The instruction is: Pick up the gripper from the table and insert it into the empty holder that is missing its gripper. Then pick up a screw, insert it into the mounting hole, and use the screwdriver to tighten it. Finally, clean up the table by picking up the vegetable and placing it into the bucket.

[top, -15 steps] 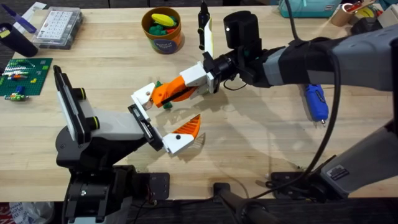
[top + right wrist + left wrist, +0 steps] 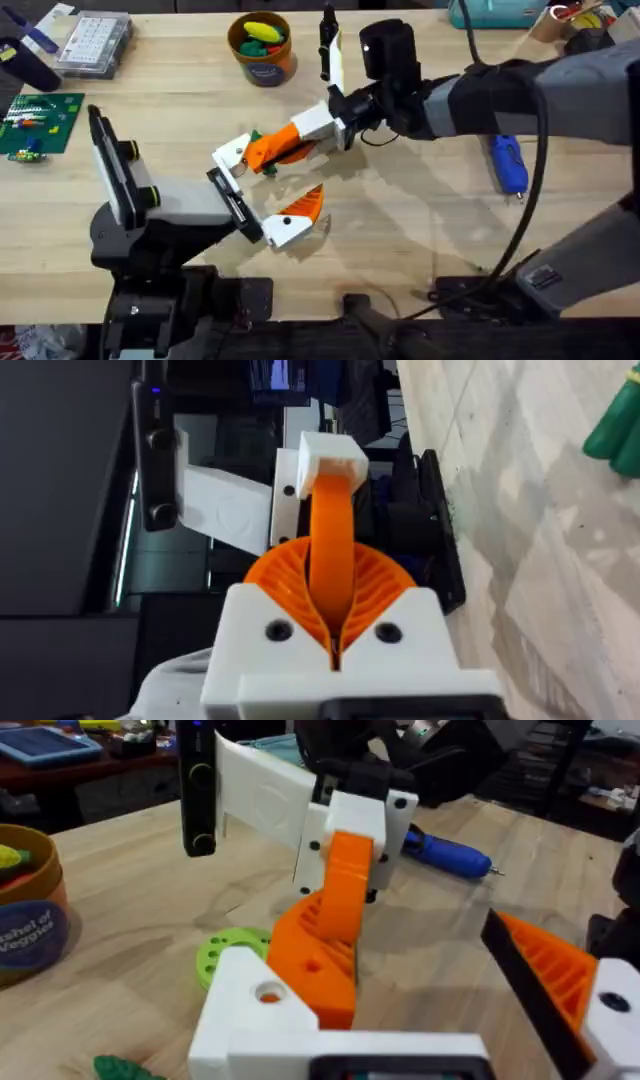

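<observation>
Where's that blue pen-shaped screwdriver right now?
In the overhead view the blue pen-shaped powered screwdriver lies on the wooden table at the right, just under the right arm's dark sleeve, untouched.

Left gripper (image 2: 268, 197): mid-table, jaws spread wide, one white finger by the right gripper's tip, the other with orange pad nearer the front edge
Right gripper (image 2: 262, 156): reaching in from the right edge, orange pads pressed together around something, item hidden
Vegetable (image 2: 256, 137): small green bit showing just behind the right gripper's tip
Bucket (image 2: 262, 48): near back edge, yellow and green pieces inside
Screwdriver (image 2: 507, 165): blue, lying toward the right edge
Clear compartment box (image 2: 92, 44): back left corner
</observation>
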